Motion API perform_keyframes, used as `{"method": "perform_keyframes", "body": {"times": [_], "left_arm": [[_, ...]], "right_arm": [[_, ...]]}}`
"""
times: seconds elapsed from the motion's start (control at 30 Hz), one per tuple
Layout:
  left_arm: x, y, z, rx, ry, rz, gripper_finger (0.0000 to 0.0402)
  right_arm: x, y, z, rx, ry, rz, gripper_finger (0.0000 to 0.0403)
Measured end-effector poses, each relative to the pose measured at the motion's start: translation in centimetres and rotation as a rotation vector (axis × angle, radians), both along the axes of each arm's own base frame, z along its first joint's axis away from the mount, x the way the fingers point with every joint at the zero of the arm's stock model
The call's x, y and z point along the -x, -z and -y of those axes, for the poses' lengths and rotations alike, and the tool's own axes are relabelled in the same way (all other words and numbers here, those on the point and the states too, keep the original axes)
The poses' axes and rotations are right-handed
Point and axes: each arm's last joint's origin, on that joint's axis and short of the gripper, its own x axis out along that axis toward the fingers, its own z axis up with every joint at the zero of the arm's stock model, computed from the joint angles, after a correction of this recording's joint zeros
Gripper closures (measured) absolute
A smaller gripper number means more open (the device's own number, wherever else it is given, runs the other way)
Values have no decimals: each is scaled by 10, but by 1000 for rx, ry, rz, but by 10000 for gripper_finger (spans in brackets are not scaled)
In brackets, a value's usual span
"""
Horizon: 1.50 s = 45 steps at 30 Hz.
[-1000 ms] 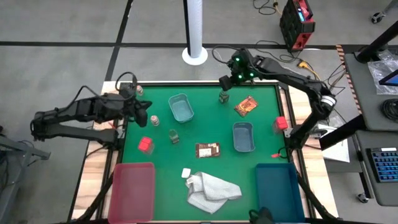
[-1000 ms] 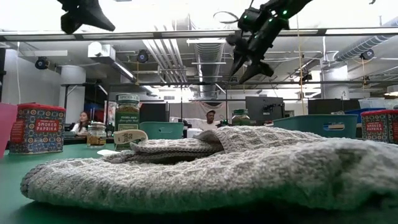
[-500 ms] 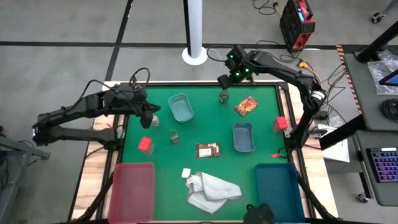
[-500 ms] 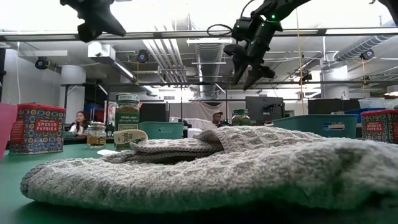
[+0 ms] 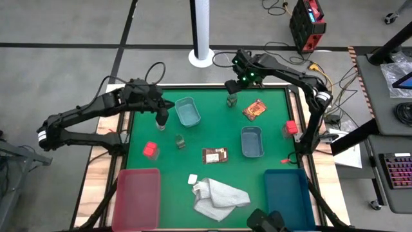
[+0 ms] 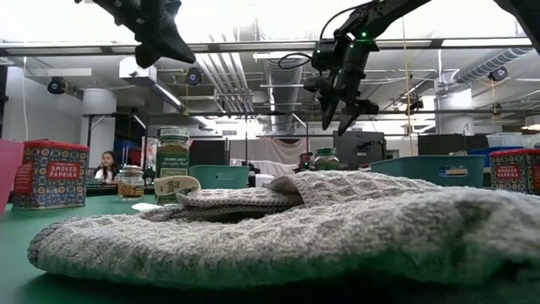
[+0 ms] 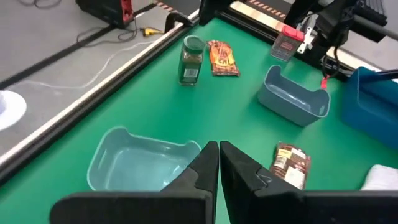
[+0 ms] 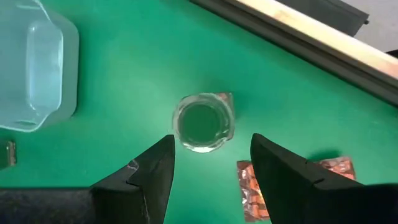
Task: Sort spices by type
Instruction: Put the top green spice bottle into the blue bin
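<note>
My right gripper (image 8: 211, 140) is open and hangs above a greenish jar (image 8: 203, 122) that stands upright near the table's far edge (image 5: 232, 100); its fingers stand on either side without touching. My left gripper (image 7: 218, 157) is shut, raised above the table (image 5: 162, 117) over a small clear jar (image 5: 159, 124) next to the far-left tray (image 5: 187, 111). A second greenish jar (image 5: 180, 140), two red-lidded spice containers, a red-orange packet (image 5: 254, 109) and a brown packet (image 5: 215, 155) lie on the green mat.
A second pale tray (image 5: 252, 141) sits right of centre. The white cloth (image 5: 219, 196) lies at the near edge between a red bin (image 5: 136, 190) and a blue bin (image 5: 288, 190). People sit in the room beyond (image 6: 110, 165).
My left gripper has swung toward the table's right, from the left edge to a spot over the clear jar beside the far-left tray. My right gripper has stayed above the far greenish jar, open throughout.
</note>
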Motion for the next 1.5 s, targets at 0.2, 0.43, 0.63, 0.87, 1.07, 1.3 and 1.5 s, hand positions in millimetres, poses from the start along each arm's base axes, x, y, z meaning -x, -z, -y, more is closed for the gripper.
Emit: {"method": "perform_keyframes", "body": {"times": [0.2, 0.43, 0.63, 0.87, 1.07, 1.3, 1.5], "left_arm": [[-4, 1, -7, -30, -28, 5, 402], [-3, 1, -11, -32, -43, 1, 402], [-3, 1, -11, -32, -45, 2, 402], [-3, 1, -11, -31, -46, 5, 402], [-3, 1, -11, -30, -47, 5, 402], [-3, 1, -11, -30, -48, 5, 402], [-3, 1, -11, -31, -49, 5, 402]], "right_arm": [[6, -7, -4, -5, 0, -8, 204], [20, -18, -13, -48, 32, -44, 204], [14, -17, -11, -18, 10, -16, 204], [-1, -4, 1, 31, -9, 26, 182], [-10, 25, 10, -6, -56, -39, 111], [-20, 48, 14, -69, -34, -61, 66], [-21, 52, 15, -80, -35, -64, 74]]}}
